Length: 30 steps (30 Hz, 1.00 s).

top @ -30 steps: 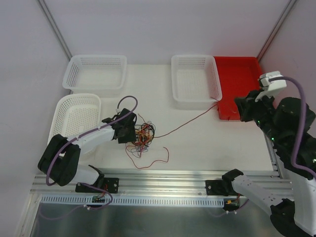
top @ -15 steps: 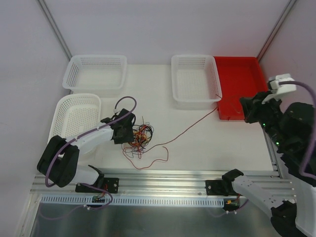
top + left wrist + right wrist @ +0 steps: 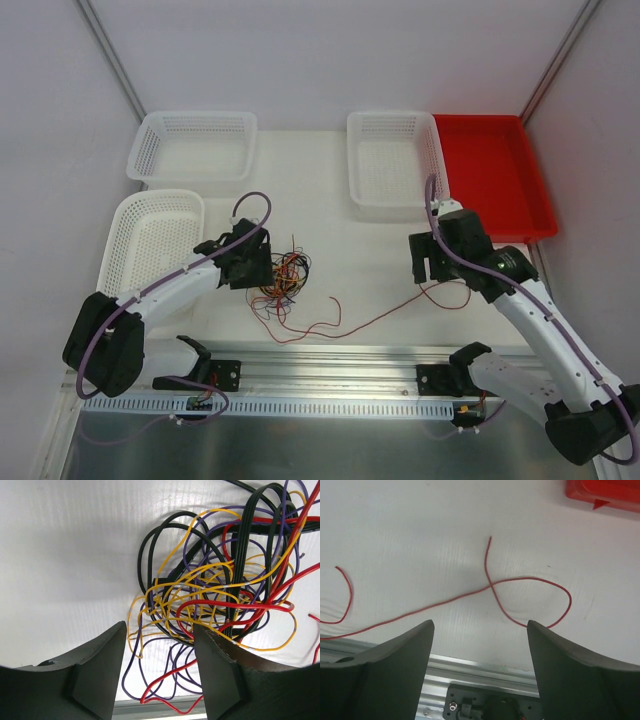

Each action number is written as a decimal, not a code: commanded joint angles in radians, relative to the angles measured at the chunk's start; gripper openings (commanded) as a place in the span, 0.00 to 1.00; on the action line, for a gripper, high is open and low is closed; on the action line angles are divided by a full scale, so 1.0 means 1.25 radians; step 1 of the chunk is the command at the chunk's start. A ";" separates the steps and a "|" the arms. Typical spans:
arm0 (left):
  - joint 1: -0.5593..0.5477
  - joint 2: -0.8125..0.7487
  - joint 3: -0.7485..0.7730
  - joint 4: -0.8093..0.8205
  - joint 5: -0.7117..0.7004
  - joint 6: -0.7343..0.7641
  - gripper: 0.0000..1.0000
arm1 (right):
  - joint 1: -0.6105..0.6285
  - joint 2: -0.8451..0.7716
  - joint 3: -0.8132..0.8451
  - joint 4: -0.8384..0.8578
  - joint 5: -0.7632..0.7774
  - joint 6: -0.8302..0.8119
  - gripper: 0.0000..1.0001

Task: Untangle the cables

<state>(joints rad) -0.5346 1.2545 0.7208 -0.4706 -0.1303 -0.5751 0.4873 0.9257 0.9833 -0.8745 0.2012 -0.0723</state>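
The right gripper [image 3: 480,630], gone from the red tray [image 3: 500,170], gapes over the freed red cable [image 3: 535,578]; left gripper [image 3: 159,632] parted, seemingly empty.

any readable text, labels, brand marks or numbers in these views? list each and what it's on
No readable text in any view.
The white baskets, the red tray and the cables show no print.
The small board on the front rail is too small to tell whether it is marked.
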 commanded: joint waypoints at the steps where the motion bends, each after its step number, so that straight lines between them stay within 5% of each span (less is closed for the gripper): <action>1: 0.007 -0.005 0.001 -0.016 0.031 0.005 0.57 | 0.043 0.001 0.027 0.069 -0.102 -0.012 0.83; 9: 0.004 0.009 -0.001 -0.006 0.043 -0.012 0.57 | 0.242 0.113 0.007 0.278 -0.456 -0.033 0.84; 18: 0.006 0.039 -0.017 0.017 0.043 -0.032 0.57 | 0.435 0.409 -0.009 0.579 -0.560 0.032 0.77; 30: 0.006 0.066 -0.049 0.050 0.024 -0.052 0.56 | 0.503 0.624 -0.011 0.745 -0.614 0.063 0.62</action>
<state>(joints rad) -0.5346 1.3243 0.6765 -0.4210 -0.0868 -0.6147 1.0904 1.6928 0.9646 -0.0544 -0.4976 -0.0132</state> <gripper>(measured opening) 0.562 0.627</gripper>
